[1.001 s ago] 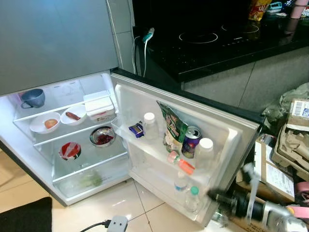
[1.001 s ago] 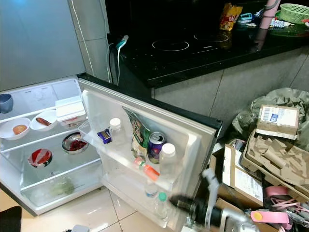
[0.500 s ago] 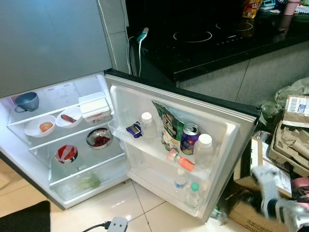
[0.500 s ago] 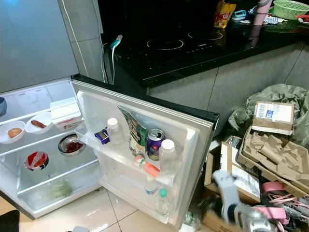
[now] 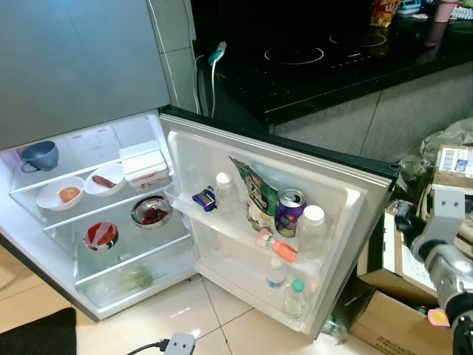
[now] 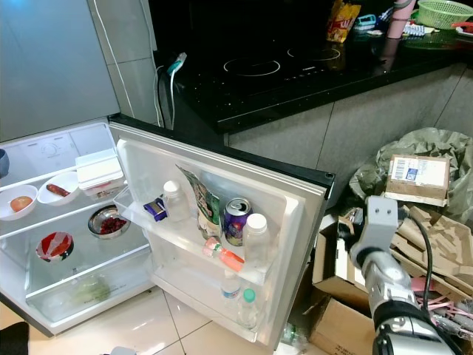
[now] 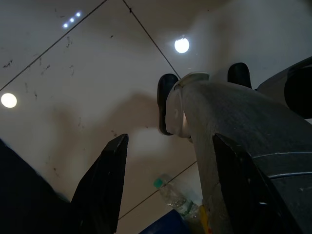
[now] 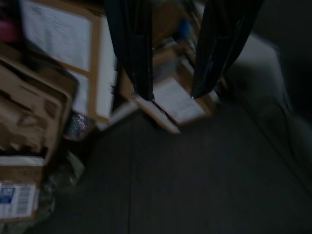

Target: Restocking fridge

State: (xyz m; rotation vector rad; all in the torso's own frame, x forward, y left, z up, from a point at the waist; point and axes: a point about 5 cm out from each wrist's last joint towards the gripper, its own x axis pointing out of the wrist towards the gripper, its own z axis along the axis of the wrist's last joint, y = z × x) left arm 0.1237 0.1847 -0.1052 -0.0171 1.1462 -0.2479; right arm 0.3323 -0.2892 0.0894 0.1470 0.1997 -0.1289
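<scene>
Can [image 5: 290, 213] in fridge door [image 5: 347, 203]

A black counter [image 5: 347, 74] with an induction hob [image 5: 295, 55] runs along the back, grey panels below it. Pale glossy floor tiles [image 5: 185, 310] reflect ceiling lights, and a dark mat [image 5: 37, 333] lies at the floor's near left corner. Cardboard boxes [image 6: 436, 237] crowd the floor's right edge.

The robot's silver-grey jointed right arm [image 6: 384, 274] has a boxy grey wrist block, a thin black cable looping beside it and a pink-and-yellow button near its base, while the left gripper's long black tapered fingers [image 7: 105, 185] flank a rounded grey leg shell [image 7: 229, 131].
</scene>
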